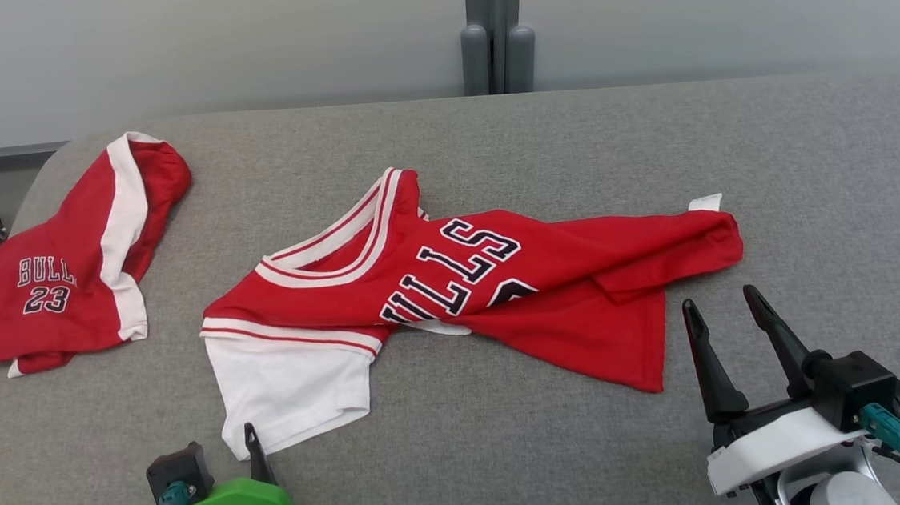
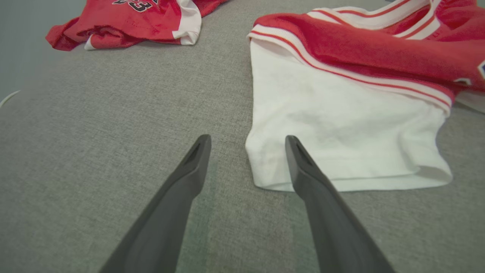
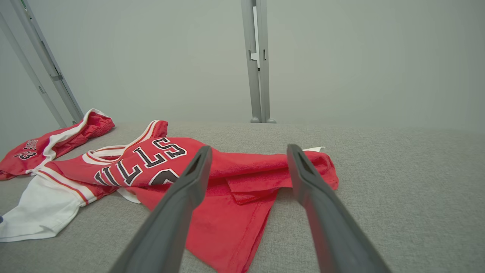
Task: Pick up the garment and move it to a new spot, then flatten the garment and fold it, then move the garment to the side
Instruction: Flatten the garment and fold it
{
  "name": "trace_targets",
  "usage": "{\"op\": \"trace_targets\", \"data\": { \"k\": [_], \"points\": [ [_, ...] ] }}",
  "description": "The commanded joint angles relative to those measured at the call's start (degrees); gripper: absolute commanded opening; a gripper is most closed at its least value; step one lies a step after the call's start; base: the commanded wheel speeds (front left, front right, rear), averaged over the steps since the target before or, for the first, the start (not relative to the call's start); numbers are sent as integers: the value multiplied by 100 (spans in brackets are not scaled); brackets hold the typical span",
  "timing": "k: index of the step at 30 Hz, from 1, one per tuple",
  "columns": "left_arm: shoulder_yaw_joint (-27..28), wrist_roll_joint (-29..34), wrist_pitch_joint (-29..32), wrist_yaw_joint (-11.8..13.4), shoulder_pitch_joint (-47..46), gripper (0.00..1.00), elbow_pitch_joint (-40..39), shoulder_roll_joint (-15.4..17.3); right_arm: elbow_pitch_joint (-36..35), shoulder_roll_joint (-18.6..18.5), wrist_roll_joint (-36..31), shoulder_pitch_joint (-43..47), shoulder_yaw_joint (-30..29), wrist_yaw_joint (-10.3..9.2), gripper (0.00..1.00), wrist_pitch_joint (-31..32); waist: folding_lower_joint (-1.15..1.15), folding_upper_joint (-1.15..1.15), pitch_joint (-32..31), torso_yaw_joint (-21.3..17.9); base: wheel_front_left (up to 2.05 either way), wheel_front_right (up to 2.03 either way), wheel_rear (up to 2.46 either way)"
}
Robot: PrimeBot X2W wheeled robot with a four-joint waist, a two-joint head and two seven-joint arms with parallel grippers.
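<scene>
My left gripper (image 2: 247, 141) sits nearest, at the near left of the grey padded table (image 1: 515, 472). Its two fingers are spread wide with nothing between them but table and the edge of cloth. In the left wrist view one finger (image 2: 303, 167) crosses the near corner of the white sleeve (image 1: 284, 386); I cannot tell whether it touches the cloth.

My right gripper (image 1: 720, 298) is at the near right, fingers likewise parted and holding nothing, pointing at the bottom end of the jersey (image 1: 565, 283) and just short of it.

The jersey lies near the middle of the table, stretched left to right, rumpled and partly folded over itself. The white sleeve is at its near left, the striped collar (image 1: 337, 249) is just beyond that, and the black lettering (image 1: 452, 272) runs across the chest. Its red hem reaches out to the right, where a small white tag (image 1: 705, 203) sticks out at the far corner.

Further left, well apart from the jersey, red shorts (image 1: 58, 275) with a white stripe lie bunched at the table's left edge.

Beyond the far edge a grey post (image 1: 495, 32) stands against the pale wall (image 1: 201, 47).
</scene>
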Motion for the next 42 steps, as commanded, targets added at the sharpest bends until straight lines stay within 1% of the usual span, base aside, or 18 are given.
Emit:
{"op": "trace_targets", "data": {
  "k": [1,4,7,8,9,10,12,17,19,23,26,28,32,37,42],
  "points": [
    [22,-12,15,-18,-110,100,113,43,16,-12,-29,-59,5,-9,100,-30,0,0,49,-72,0,0,0],
    [-15,-21,108,-48,-251,100,466,69,36,-12,-39,-86,-24,-9,100,-36,0,0,73,-136,0,0,0],
    [-87,-40,201,-150,-326,100,751,63,49,-11,-37,-79,-39,-9,100,-41,0,0,80,-169,0,0,0],
    [-111,-66,220,-215,-350,94,842,51,57,-12,-37,-76,-51,-9,100,-39,0,0,86,-178,0,0,0],
    [-130,-73,201,-272,-375,34,879,44,67,-11,-39,-77,-61,-9,100,-41,0,0,88,-178,0,0,0],
    [-135,-90,183,-313,-396,0,924,38,79,-11,-41,-76,-69,-9,100,-43,0,0,87,-176,0,0,0],
    [-132,-155,104,-433,-448,0,947,18,113,-11,-49,-61,-99,-9,100,-45,0,0,80,-159,0,0,0],
    [-24,-231,-72,-529,-545,0,653,8,330,-11,-9,-33,-188,-9,100,74,0,0,56,-95,0,0,0],
    [79,-213,-105,-521,-519,0,299,0,465,-10,156,-28,-126,-9,100,141,0,0,41,-65,0,0,0],
    [331,-18,-97,-435,-151,0,-799,-28,921,-15,694,-57,-13,-10,100,264,0,0,40,19,0,0,0],
    [308,131,-100,-471,-9,0,-1400,-58,1372,-11,1132,-220,43,-9,100,322,0,0,48,99,0,0,0],
    [242,183,-100,-466,109,0,-1619,-72,1689,-15,1512,-324,62,-9,100,343,0,0,52,156,0,0,0],
    [82,190,-101,-446,196,0,-1845,-88,2280,-12,1919,-564,212,-9,100,356,0,0,59,282,0,0,0],
    [-107,81,-102,-393,243,0,-1984,-93,2904,-14,2160,-826,384,-9,100,306,0,0,69,414,0,0,0],
    [-196,22,-102,-344,266,0,-2072,-93,3308,-9,2464,-1001,576,-9,100,275,0,0,89,487,0,0,0]
  ]
}}
